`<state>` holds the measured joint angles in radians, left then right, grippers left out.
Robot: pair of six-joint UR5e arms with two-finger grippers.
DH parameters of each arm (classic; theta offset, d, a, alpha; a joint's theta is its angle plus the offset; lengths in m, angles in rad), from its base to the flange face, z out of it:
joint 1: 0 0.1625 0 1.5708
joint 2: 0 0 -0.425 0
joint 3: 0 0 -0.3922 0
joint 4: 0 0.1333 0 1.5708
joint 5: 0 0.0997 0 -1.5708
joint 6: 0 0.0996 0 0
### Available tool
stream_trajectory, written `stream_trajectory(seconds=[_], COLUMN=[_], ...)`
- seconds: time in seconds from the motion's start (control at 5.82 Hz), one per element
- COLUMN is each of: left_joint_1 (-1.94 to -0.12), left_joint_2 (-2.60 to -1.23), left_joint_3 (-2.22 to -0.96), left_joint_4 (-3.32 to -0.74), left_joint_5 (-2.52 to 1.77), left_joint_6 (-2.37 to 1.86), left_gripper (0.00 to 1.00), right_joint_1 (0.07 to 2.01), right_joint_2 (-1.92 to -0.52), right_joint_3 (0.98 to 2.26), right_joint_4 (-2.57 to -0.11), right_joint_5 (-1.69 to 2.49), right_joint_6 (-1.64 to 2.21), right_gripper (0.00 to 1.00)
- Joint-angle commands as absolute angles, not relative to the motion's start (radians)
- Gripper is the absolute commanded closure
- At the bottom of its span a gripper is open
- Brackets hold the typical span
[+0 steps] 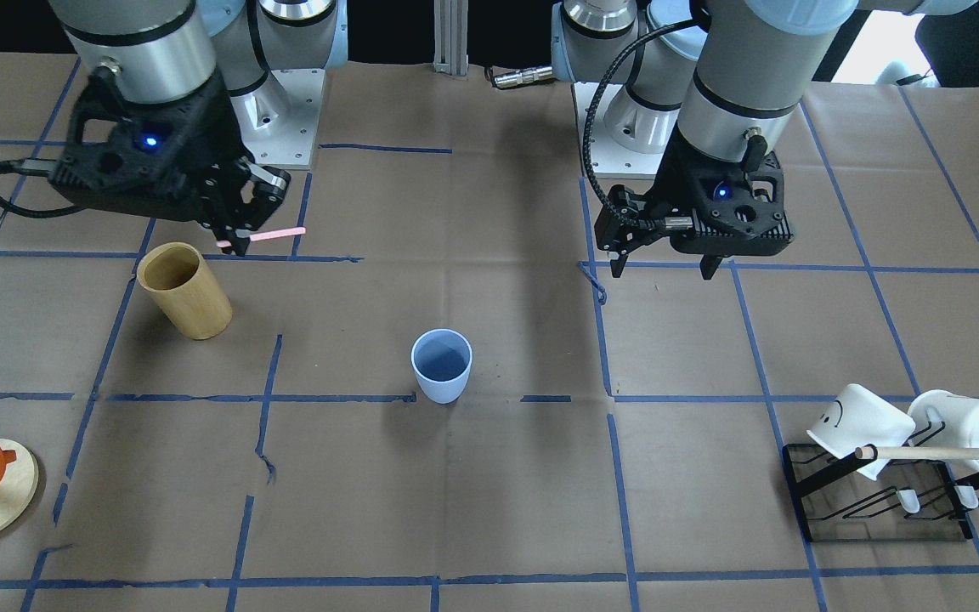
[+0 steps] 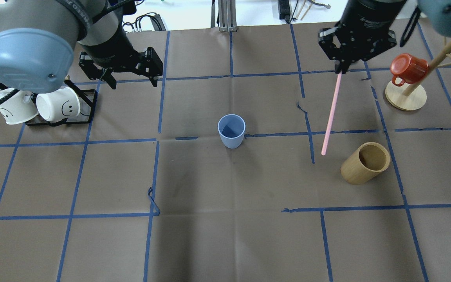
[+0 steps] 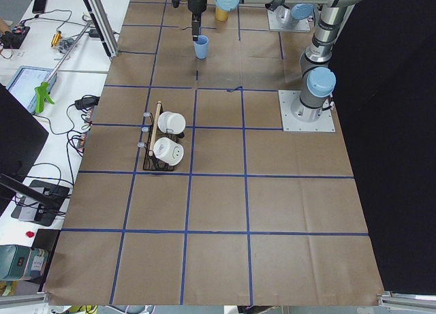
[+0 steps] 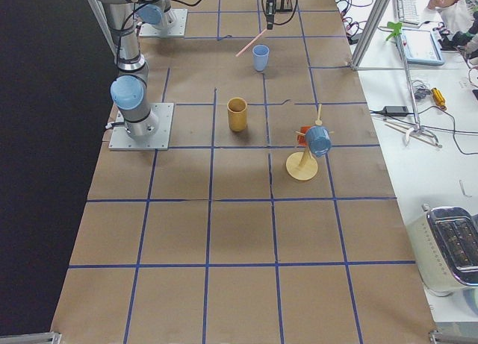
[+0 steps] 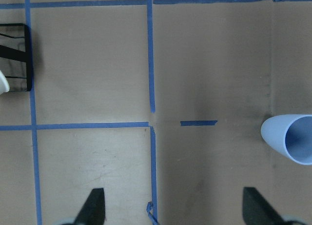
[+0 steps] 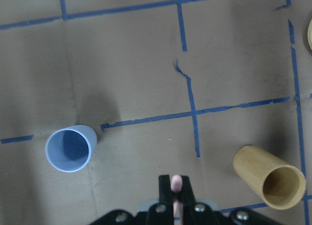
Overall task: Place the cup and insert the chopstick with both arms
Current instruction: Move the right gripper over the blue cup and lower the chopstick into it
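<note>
The right fingers (image 2: 342,67) clamp the top of the pink chopstick (image 2: 330,113). Its long axis slants down from them, and the tip hangs free. The blue cup (image 2: 231,130) stands upright mid-worktop (image 2: 225,243), to the chopstick's left, between the arms. The left fingers (image 2: 154,77) are spread wide and empty. The right arm likely has to carry the tip leftward over the rim.

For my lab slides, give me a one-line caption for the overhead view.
Right gripper holds the pink chopstick while the blue cup stands upright mid-table and the left gripper hangs open.
</note>
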<state>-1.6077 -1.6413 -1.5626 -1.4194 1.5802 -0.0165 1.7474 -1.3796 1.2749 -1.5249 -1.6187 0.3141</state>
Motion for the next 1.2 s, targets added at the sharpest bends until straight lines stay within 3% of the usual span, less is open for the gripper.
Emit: stream_trajectory(seconds=[0.0, 0.52, 1.03], left_joint_1=[-1.597, -1.595, -1.597], left_joint_2=[-1.640, -1.635, -1.632], left_joint_3=[-1.565, -1.560, -1.552], left_joint_4=[-1.430, -1.428, -1.439], left_joint_5=[1.583, 1.583, 1.583], left_joint_6=[-0.005, -0.014, -0.014], left_gripper=[0.01, 0.01, 0.01], right_joint_1=[1.882, 1.942, 1.947], right_joint_2=[-1.228, -1.143, -1.143], right_joint_3=[1.120, 1.143, 1.314], right_joint_4=[-1.535, -1.687, -1.917], right_joint_5=[-1.647, -1.649, -1.686], right_joint_6=[0.489, 0.610, 0.617], right_gripper=[0.91, 0.91, 0.91])
